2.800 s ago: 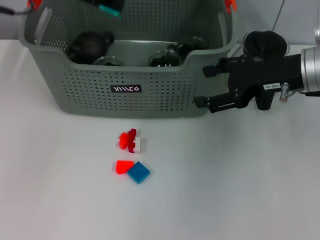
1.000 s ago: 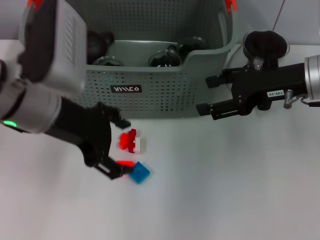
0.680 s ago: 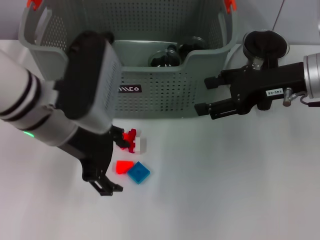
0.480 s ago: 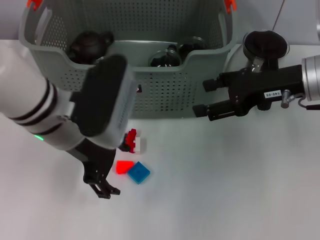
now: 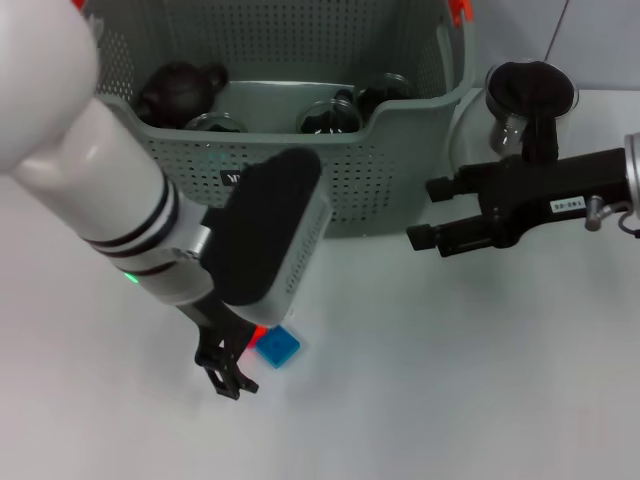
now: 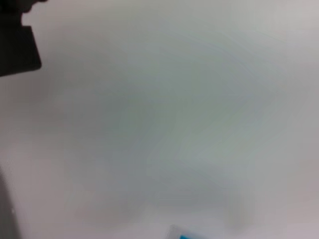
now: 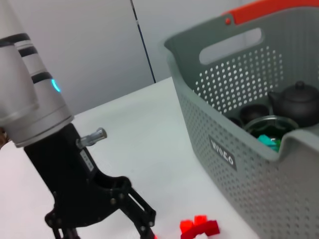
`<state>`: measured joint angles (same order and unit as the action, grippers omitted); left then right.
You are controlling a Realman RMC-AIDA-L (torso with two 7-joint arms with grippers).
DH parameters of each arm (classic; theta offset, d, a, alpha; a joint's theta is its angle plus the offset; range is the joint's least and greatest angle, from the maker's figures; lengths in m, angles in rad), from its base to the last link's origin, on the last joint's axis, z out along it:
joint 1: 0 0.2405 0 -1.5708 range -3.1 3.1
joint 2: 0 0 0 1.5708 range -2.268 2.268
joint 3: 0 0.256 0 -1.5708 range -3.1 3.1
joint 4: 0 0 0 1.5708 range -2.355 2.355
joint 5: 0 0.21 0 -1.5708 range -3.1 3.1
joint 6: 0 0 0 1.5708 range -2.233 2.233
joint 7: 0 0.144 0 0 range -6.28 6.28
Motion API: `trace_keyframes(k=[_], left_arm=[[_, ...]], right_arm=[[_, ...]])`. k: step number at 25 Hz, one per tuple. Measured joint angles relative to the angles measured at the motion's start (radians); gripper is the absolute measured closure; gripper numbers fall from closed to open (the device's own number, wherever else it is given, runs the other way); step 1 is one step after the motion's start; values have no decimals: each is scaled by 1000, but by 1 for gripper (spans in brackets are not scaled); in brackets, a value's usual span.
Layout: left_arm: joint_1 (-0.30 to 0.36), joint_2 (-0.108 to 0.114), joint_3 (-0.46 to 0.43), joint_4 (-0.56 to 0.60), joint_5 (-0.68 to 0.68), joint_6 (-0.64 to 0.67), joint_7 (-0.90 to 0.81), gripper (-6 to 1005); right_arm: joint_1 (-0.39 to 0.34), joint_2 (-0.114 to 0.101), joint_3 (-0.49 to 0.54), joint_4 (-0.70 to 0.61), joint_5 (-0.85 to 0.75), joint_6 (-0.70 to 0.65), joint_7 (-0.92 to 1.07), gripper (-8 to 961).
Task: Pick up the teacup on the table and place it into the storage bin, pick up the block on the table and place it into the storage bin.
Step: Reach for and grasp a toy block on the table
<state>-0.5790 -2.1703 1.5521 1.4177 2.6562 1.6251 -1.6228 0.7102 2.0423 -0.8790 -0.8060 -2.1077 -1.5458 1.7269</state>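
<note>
Since the earlier frames, the left arm has swung across the bin's front and lowered its end effector over the blocks, hiding most of them; the right end effector has shifted slightly toward the right and sits a little lower.

Head view: the left end effector (image 5: 228, 370) hangs just above the surface (image 5: 450, 380), its two dark fingers (image 5: 216, 355) spread apart with nothing between them. Just beside the fingertips lies the blue block (image 5: 277, 346), flat on the surface; a sliver of a red block (image 5: 258, 335) shows at the arm's edge, touching the blue one. The bin (image 5: 400, 150) stands at the far side of the surface and holds a dark teapot (image 5: 180, 85) and glass cups (image 5: 328, 116). The right end effector (image 5: 430, 213) is poised beside the bin's right front corner, fingers parted and empty. A glass teacup (image 5: 528, 92) stands on the surface just behind the right arm, outside the bin.

Left wrist view: almost only blurred white surface (image 6: 174, 109); a thin blue edge (image 6: 187, 235) shows at the border of the picture.

Right wrist view: the left end effector (image 7: 107, 219) appears farther off, its fingers splayed above the surface, near a red block cluster (image 7: 199, 228). The bin (image 7: 234, 164) stands beside, with the teapot (image 7: 296, 102) inside.
</note>
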Motion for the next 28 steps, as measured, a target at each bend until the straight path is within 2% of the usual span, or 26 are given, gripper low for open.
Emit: trace_keyframes(k=[11,20,28], left_arm=[[-81,0,48,-94,15,-45,-4,50],[-123,-2,136,-177,40,-123,-11,55],[-152,-3,151,-227,53,-140,-11,75]], right_arm=[[-15,-36,1,13,-8,-37,11,75],[-25,-33,1,14,-6,-30,9,76],[-26,-28,0,14,-1,-28,7,75]])
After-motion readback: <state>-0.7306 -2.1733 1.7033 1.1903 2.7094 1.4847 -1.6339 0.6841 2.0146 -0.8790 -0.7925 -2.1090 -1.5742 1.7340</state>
